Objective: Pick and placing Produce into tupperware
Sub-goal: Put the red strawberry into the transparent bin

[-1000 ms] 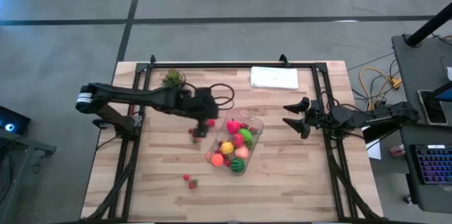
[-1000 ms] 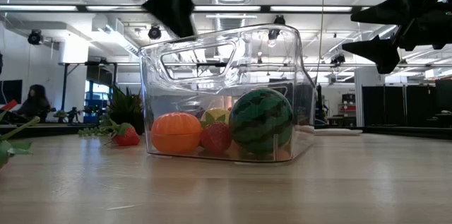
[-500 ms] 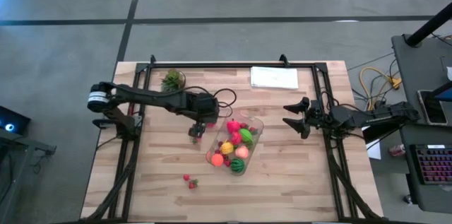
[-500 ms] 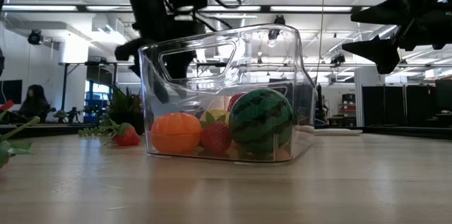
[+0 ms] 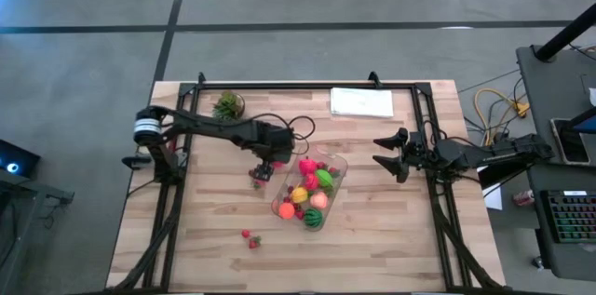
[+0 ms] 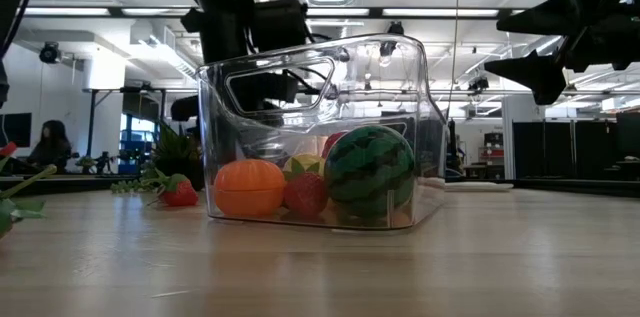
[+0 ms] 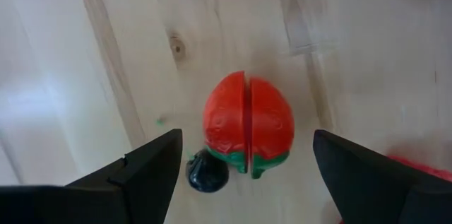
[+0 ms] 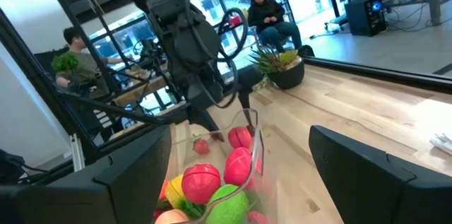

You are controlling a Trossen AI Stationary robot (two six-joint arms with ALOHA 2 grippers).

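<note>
As seen from above, the left gripper hangs open over a red piece on the table, just beside the tub's left rim; tub sits mid-table, produce inside. Right gripper waits open near the right edge. Two strawberries lie toward the near edge. Low view: tub holds watermelon and orange. Left wrist: red piece lies between spread fingers, untouched. Right wrist: fingers apart, tub ahead.
</note>
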